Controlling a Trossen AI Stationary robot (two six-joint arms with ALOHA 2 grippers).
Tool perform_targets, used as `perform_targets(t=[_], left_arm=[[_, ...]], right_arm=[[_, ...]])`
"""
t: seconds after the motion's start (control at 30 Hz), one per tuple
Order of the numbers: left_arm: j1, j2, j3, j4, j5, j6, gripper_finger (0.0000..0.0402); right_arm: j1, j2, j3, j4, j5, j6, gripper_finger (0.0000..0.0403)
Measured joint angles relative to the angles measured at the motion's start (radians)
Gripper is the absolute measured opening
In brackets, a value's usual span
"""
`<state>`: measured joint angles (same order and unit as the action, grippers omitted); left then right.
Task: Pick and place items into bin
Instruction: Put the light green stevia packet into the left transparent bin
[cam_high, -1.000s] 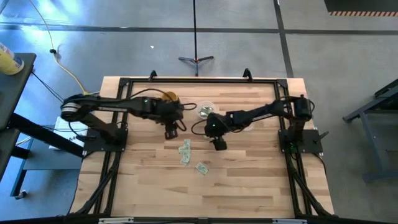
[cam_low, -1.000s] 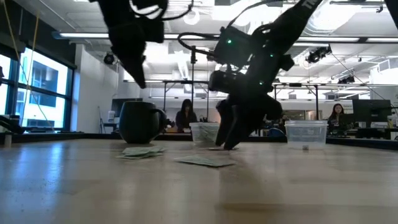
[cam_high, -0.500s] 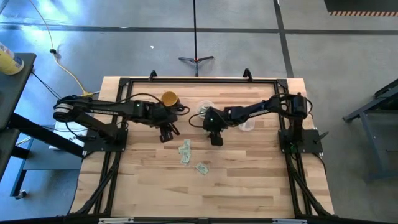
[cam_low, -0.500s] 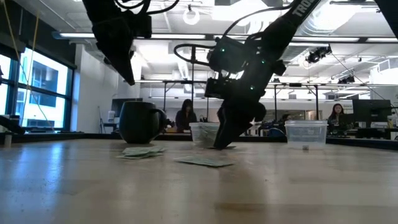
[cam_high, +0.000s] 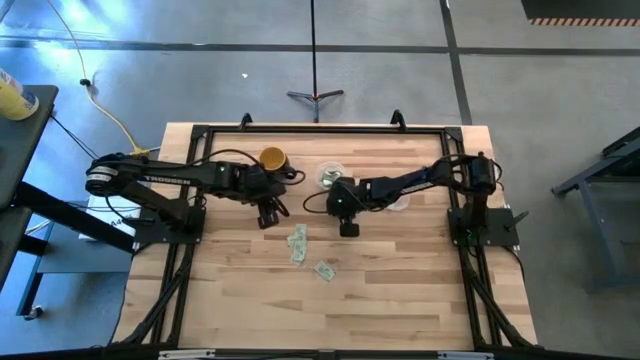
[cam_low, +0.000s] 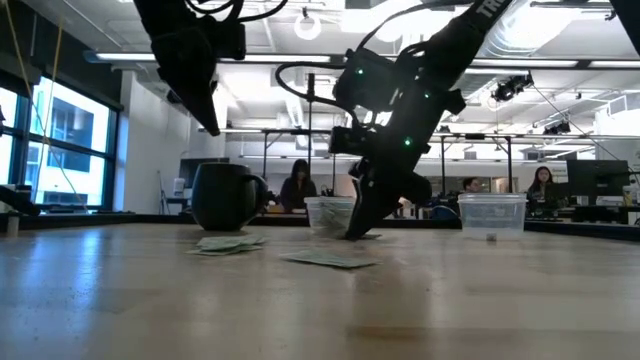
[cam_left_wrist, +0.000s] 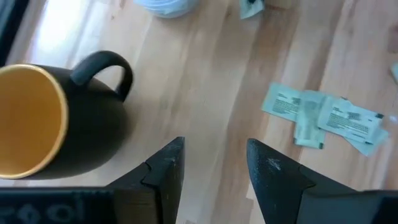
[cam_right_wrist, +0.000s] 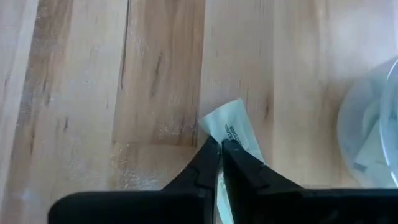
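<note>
My right gripper (cam_right_wrist: 220, 142) points down at the middle of the table (cam_high: 420, 290), shut on a small pale-green-and-white slip (cam_right_wrist: 231, 129); its tips meet the tabletop in the low view (cam_low: 352, 234). More slips lie flat near the table's centre (cam_high: 297, 243) (cam_high: 323, 269). The bin (cam_high: 330, 177), a clear shallow bowl with slips in it, stands just beyond my right gripper. My left gripper (cam_left_wrist: 214, 146) hangs open in the air (cam_low: 205, 110) beside the yellow-lined dark mug (cam_left_wrist: 43, 118), with nothing between its fingers. My right gripper pinches one end of the slip (cam_right_wrist: 235, 138) between its two fingertips (cam_right_wrist: 208, 155), coming from above and pointing down. The slip's free corner (cam_right_wrist: 224, 115) sticks out past the fingertips and lies on the wood. Whether the pinched end is off the table, I cannot tell.
A smaller clear cup (cam_high: 398, 200) stands to the right of the bin. The mug (cam_high: 272, 158) stands at the far left of centre. A black frame (cam_high: 300, 128) runs round the table's edges. People sit in the room behind the table (cam_low: 298, 185).
My right gripper has shifted a little toward the far-left, near the bin, and has shut its fingers on the slip at the tabletop. My left gripper has drawn back slightly toward the table's left edge and stayed open.
</note>
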<state>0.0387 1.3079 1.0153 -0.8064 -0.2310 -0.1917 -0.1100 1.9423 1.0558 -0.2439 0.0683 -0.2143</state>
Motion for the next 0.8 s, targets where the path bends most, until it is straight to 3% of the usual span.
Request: perform_targets(t=[0.13,0.3,0.4,0.63,0.8], left_arm=[[0.0,0.0,0.0,0.005,-0.024,0.011,0.0204],[0.0,0.0,0.0,0.047,-0.027,0.042,0.0204],[0.0,0.0,0.0,0.082,-0.033,0.063,0.0204],[0.001,0.0,0.0,0.097,-0.061,0.1,0.0204],[0.0,0.0,0.0,0.082,-0.059,0.057,0.0205]], right_arm=[[0.009,-0.084,0.018,-0.113,-0.02,0.07,0.0003],[-0.013,-0.266,0.092,-0.152,0.079,0.135,0.0003],[-0.066,-0.311,0.132,-0.153,0.082,0.159,0.0003],[-0.211,-0.194,0.183,-0.147,-0.017,0.061,0.0009],[-0.224,-0.106,0.225,-0.137,-0.1,-0.019,0.0047]])
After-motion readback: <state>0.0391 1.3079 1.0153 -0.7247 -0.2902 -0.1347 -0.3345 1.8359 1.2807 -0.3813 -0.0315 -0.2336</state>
